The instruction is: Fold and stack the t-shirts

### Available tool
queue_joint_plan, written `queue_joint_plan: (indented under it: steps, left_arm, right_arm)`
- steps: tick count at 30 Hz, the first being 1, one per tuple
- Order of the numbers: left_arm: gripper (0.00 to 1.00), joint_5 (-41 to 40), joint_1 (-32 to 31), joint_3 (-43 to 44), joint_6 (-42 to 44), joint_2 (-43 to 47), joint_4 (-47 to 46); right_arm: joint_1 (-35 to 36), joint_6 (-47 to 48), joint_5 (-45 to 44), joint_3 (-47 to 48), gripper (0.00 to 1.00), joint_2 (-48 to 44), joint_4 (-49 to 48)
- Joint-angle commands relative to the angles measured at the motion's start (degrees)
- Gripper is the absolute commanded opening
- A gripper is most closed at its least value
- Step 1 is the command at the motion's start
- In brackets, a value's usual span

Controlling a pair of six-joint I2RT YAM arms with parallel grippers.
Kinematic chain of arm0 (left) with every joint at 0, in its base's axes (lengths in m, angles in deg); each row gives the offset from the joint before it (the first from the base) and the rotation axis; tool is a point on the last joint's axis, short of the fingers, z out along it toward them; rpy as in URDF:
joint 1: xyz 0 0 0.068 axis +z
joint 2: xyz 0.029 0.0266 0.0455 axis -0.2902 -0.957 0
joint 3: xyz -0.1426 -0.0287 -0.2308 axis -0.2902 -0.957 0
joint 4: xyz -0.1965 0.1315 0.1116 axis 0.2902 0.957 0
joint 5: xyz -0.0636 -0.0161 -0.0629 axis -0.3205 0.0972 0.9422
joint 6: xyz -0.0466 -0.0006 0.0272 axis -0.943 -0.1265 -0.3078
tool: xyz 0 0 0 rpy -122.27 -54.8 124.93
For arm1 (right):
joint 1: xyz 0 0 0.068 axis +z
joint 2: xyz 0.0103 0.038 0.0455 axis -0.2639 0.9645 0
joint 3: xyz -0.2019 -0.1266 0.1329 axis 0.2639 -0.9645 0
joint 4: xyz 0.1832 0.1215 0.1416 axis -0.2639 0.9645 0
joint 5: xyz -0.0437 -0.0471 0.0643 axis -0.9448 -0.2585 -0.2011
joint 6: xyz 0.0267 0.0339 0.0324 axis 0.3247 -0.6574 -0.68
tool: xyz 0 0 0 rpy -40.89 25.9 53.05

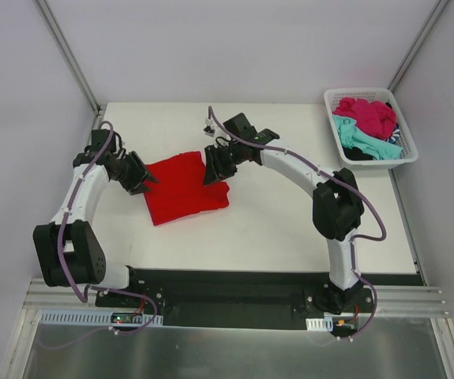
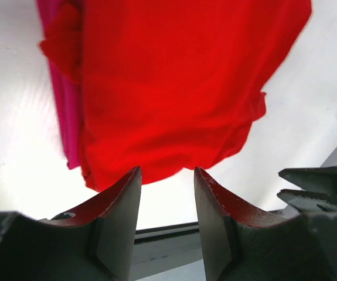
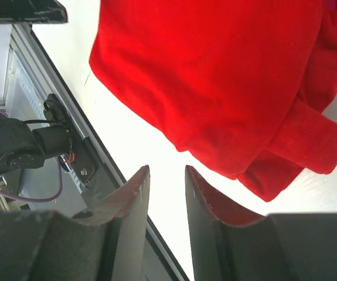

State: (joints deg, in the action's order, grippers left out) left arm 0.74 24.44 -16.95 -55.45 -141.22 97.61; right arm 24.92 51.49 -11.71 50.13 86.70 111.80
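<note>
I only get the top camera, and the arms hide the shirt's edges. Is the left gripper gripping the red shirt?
Observer: No. The left gripper is open and empty; the red t-shirt lies just past its fingertips.
Operator: And the right?
Observer: The right gripper is open too, with nothing between its jaws.
Operator: Anything under the red one?
Observer: A magenta t-shirt shows along one edge, seemingly underneath.

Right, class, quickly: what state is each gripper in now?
Left gripper: open, holding nothing.
Right gripper: open, holding nothing.
</note>
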Motion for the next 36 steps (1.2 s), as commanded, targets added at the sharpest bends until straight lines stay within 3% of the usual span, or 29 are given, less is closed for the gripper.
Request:
queue_joint_plan:
  steps: [1,10,17,21,27,36]
  left_arm:
    - [0.41,0.9,-3.4,2.4,-2.1,-1.0,2.1]
    - [0.42,1.1,-11.2,-4.7,-8.5,-5.4,-8.0]
    - [0.41,2.2,-11.1,-11.7,-12.0,-9.7,-19.9]
    - [0.41,2.2,-8.0,-11.5,-11.1,-12.7,-20.9]
    - [0.42,2.7,0.3,-16.8,-8.1,-6.4,-19.2]
    - [0.42,1.5,3.6,-16.2,-5.0,-0.9,-12.7]
  right_arm:
    - [0.8,0.7,0.2,3.2,0.33,-0.8,4.0]
    - [3.2,-3.5,2.7,1.9,0.31,6.4,-4.5]
    - [3.3,-7.8,6.5,3.9,0.3,13.9,-12.0]
    - [1.0,-7.9,6.1,4.5,0.29,16.4,-11.1]
    - [-3.8,-3.9,4.9,-2.4,0.29,12.2,-9.3]
    - [-4.9,-0.1,3.0,-1.0,0.29,10.4,-4.0]
